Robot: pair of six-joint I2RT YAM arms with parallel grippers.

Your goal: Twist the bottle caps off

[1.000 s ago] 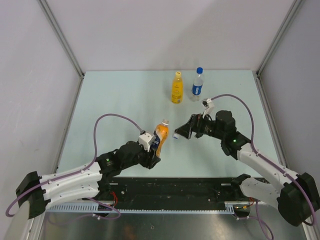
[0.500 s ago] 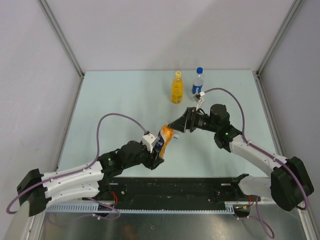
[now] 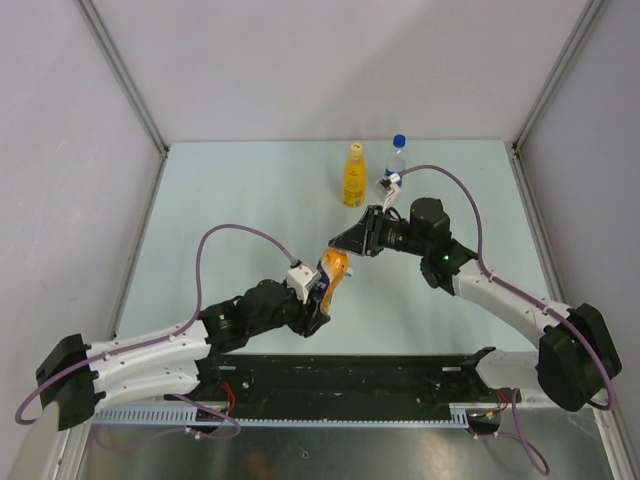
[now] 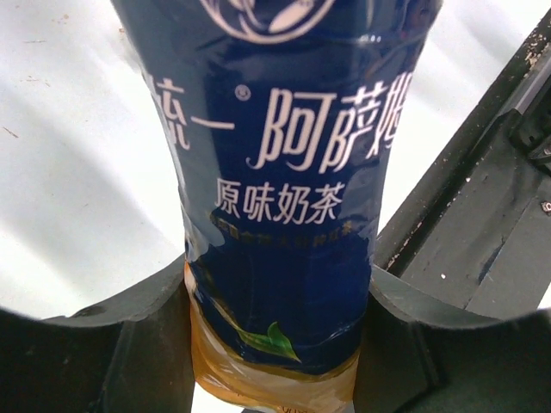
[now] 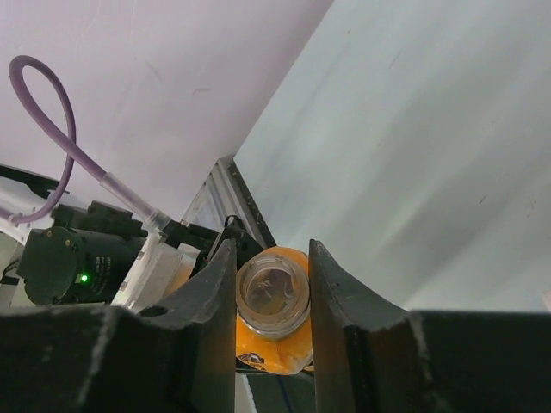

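Observation:
My left gripper (image 3: 318, 295) (image 4: 275, 310) is shut on the lower body of the orange bottle (image 3: 330, 275) (image 4: 275, 172), which has a dark blue label and leans up and to the right. At the bottle's top, my right gripper (image 3: 346, 250) (image 5: 271, 249) is shut on the open neck, one finger on each side. At the back of the table stands the yellow bottle (image 3: 354, 180) with its yellow cap (image 3: 355, 148). Beside it is the clear bottle (image 3: 396, 163) with a blue cap (image 3: 399, 141), partly behind my right arm.
The pale green table (image 3: 230, 210) is boxed in by grey walls on the left, back and right. A black rail (image 3: 350, 375) with the arm bases runs along the near edge. Purple cables (image 3: 235, 235) loop above both arms.
My right gripper has moved left to the orange bottle's top and gone from open to shut on the open neck. The left arm, still gripping, has shifted the bottle slightly right.

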